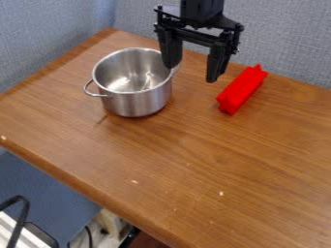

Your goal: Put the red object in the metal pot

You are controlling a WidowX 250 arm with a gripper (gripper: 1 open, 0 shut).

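The gripper point(196, 60) hangs over the far part of the desk point(168, 155), fingers pointing down and spread wide, holding nothing. Its upper body is cut off by the top of the frame. The red block point(242, 88) lies flat near the desk's far right edge, just right of the gripper and apart from it. The pot point(131, 82) stands near the far left corner; one handle shows on its left, and the other shows partly on its right.

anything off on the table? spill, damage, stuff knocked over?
Nothing stands out. The metal pot sits upright and looks empty, the red block lies flat to its right on the wooden table, and the open hand hangs between them.
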